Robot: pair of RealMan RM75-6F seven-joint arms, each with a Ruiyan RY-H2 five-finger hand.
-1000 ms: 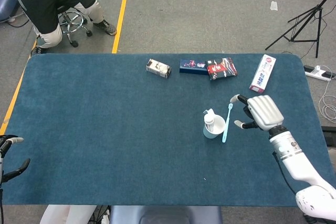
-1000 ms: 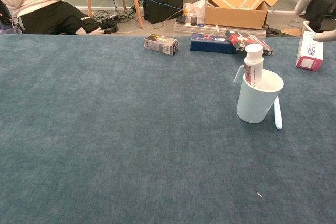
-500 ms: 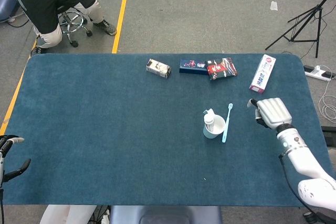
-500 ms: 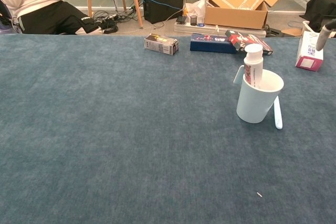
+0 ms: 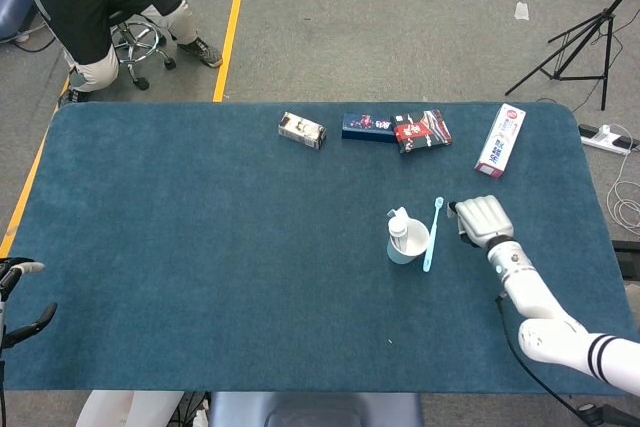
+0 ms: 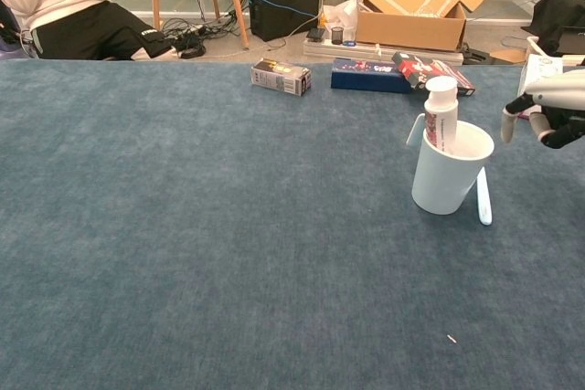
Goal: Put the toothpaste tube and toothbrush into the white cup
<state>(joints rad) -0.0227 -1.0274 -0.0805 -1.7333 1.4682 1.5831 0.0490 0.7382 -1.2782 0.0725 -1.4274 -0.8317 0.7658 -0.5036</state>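
Right hand empty beside the toothbrush, tube already in the cup.

The right hand (image 5: 481, 218) hovers palm-down with fingers loosely curled, holding nothing, just right of the pale blue toothbrush (image 5: 432, 235) lying on the table (image 5: 200, 247) against the white cup (image 5: 407, 243). The toothpaste tube (image 6: 441, 114) stands upright inside the cup, cap up. The left hand (image 5: 20, 299) rests open at the table's near-left edge.
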